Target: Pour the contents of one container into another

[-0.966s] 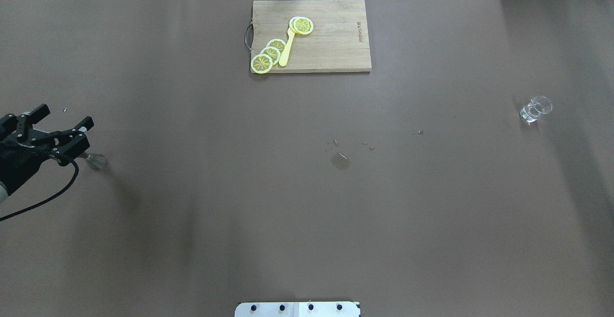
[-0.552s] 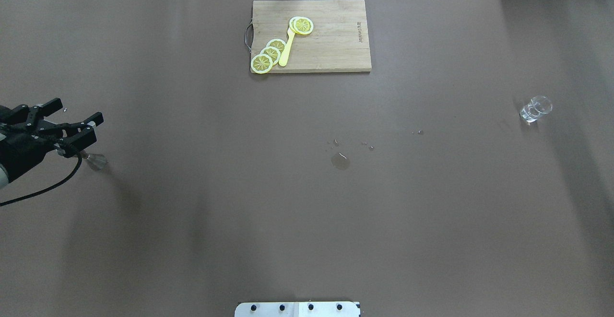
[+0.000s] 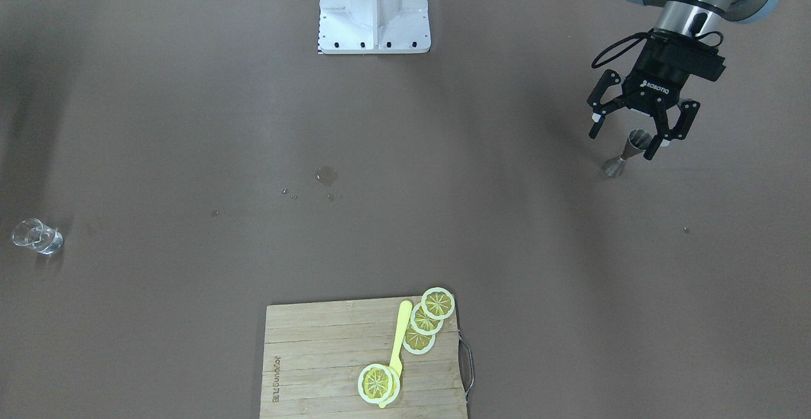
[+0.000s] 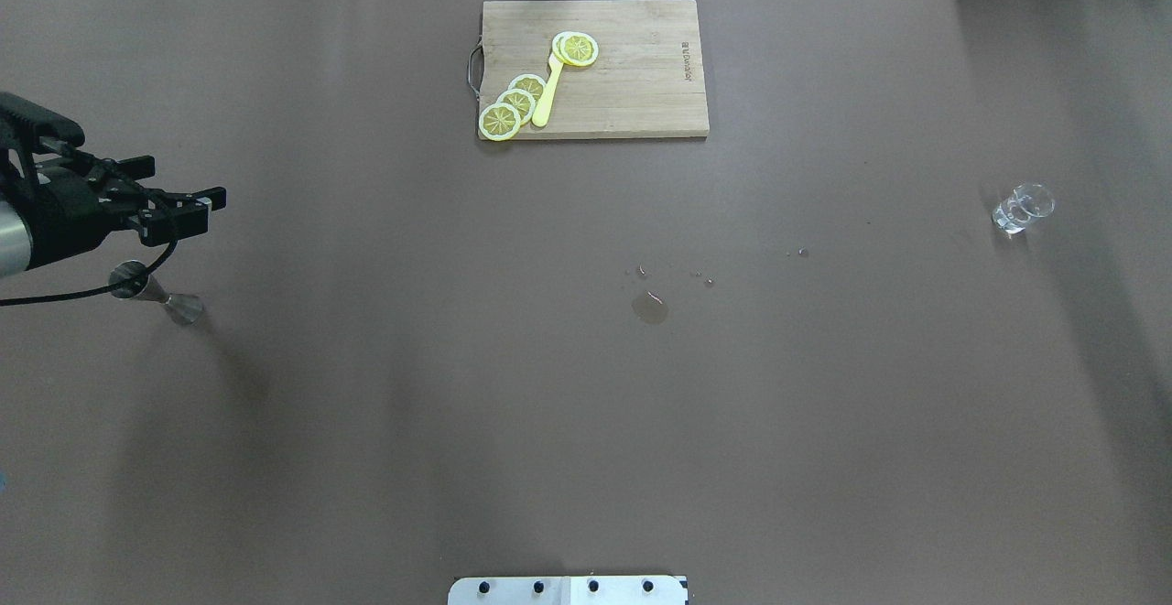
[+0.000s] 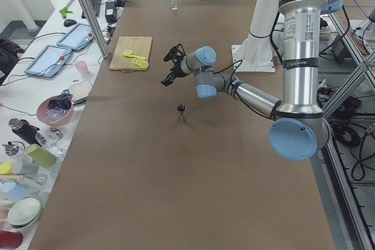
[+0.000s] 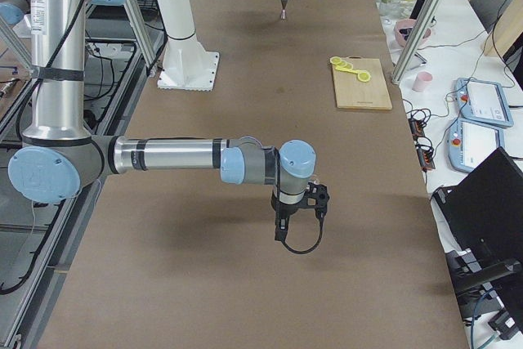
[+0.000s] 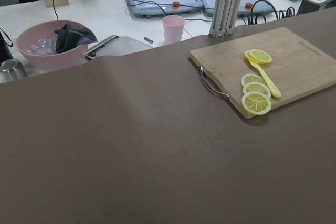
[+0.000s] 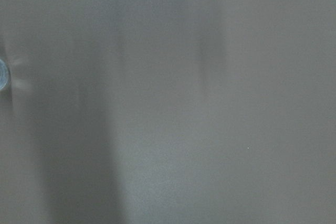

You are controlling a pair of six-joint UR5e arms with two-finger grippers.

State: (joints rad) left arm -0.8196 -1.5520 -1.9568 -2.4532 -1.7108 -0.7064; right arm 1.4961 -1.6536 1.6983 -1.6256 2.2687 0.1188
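Note:
The grey steel jigger (image 4: 157,293) stands upright on the brown table at the robot's left, also seen from the front (image 3: 627,153) and from the left end (image 5: 181,112). My left gripper (image 4: 179,195) hangs open and empty above and just beyond it (image 3: 633,139), touching nothing. The small clear glass (image 4: 1022,208) stands alone far off on the right side (image 3: 37,236). My right gripper (image 6: 299,220) shows in the exterior right view, pointing down near the table. It is open.
A wooden cutting board (image 4: 641,83) with lemon slices (image 4: 513,103) and a yellow utensil lies at the far middle. A small puddle (image 4: 649,307) and droplets mark the table's centre. The robot's white base (image 3: 374,10) stands at the near edge.
My left gripper has drawn back from the jigger toward the far side, uncovering its top. The jigger and the glass have stayed put.

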